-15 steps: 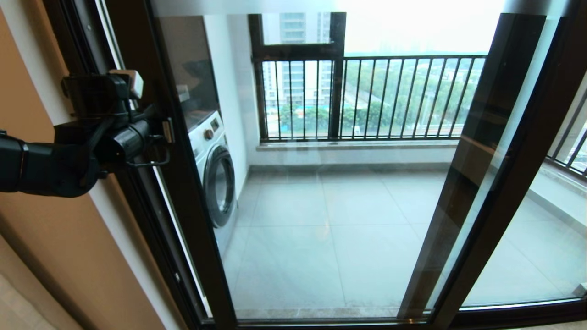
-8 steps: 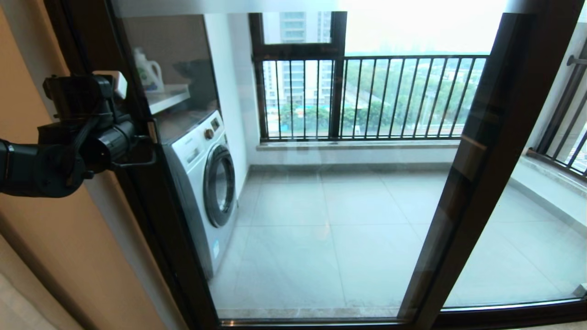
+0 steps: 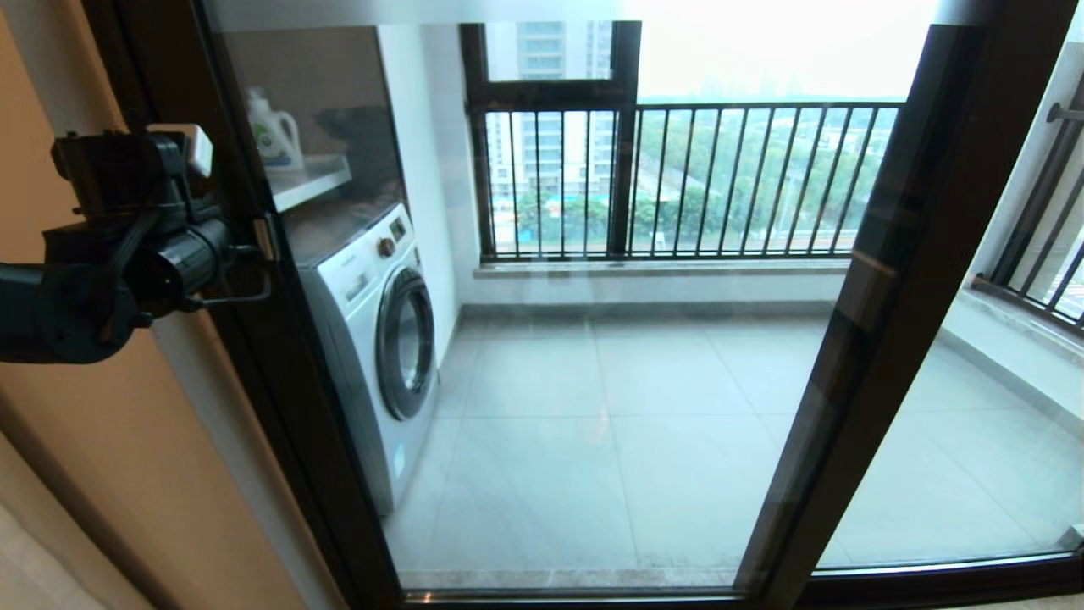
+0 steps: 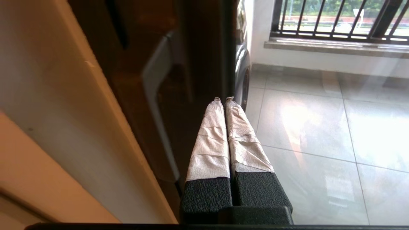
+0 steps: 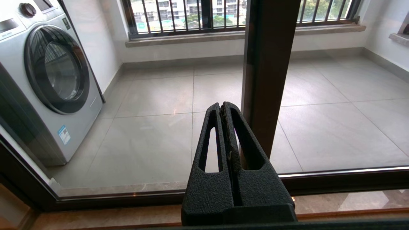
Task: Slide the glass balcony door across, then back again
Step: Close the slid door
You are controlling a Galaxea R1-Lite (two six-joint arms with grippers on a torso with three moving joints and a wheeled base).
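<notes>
At head level, we see the door (image 3: pixel 593 339) filling the opening: clear glass in a slim dark brown frame, its long axis vertical. Its left upright sits hard against the left jamb, so the panel looks closed. Our left gripper (image 3: pixel 264 241) hangs at that upright, about handle height, far nearer than the right arm, which is out of this view. Behind the glass stand a washer (image 3: pixel 377 339) and a railing (image 3: pixel 720 182).

Left wrist: the taped fingers (image 4: pixel 212 137) are pressed together, holding nothing. The handle (image 4: pixel 156 105), a short vertical bar on the dark upright, lies just beside the fingertips, towards the wall side; we cannot tell if they touch the frame. We judge any further push must act sideways along the track, across the handle's axis.

Right wrist: the right gripper (image 5: pixel 225 107) is shut and empty, parked low, facing the other dark upright (image 5: pixel 265 64).
</notes>
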